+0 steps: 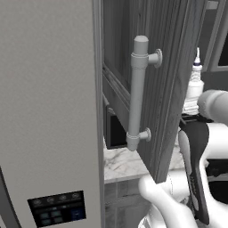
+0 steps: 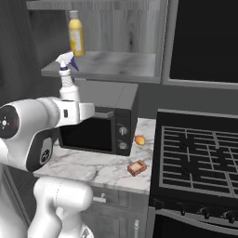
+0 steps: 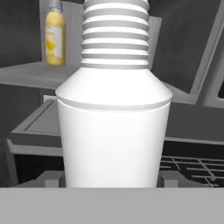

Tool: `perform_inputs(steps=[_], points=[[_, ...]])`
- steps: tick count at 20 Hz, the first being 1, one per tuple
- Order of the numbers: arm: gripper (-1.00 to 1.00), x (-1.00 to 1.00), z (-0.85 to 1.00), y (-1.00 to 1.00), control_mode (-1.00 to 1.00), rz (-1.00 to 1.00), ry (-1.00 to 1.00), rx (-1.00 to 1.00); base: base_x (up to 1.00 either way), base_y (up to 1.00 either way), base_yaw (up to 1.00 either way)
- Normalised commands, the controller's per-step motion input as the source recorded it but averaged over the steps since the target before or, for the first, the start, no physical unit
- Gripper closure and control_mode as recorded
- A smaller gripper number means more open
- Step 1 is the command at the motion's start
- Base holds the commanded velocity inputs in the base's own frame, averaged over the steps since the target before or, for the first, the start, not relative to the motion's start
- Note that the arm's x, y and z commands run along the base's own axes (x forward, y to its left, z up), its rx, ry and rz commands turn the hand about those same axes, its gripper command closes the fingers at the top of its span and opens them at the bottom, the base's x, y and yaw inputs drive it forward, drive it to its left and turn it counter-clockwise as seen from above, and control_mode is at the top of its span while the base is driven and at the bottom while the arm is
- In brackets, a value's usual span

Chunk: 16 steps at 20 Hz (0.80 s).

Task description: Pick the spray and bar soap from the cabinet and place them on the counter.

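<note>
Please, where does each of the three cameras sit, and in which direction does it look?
Left base view: behind the arm's left, facing the open cabinet door and grey fridge; white arm at lower right.
Right base view: behind its right, facing microwave, counter, bar soap; arm at lower left.
Hand view: on the hand, facing the spray close up.
All share the spray; right base and hand views share the yellow bottle.
</note>
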Motion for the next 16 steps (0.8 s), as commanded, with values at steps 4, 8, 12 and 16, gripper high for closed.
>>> perform_inputs(steps=[4,8,12,16], points=[[1.0,-0.15,-0.51,-0.01,-1.0,0.0,0.0,-0.02,0.0,0.0,0.0],[1.0,-0.1,-0.49,-0.05,-1.0,0.0,-0.03,0.0,0.0,0.0,0.0],[1.0,-0.05,-0.45,-0.07,-1.0,0.0,-0.06,0.0,0.0,0.0,0.0],[1.0,0.0,-0.34,-0.07,-1.0,0.0,-0.06,0.0,0.0,0.0,0.0]])
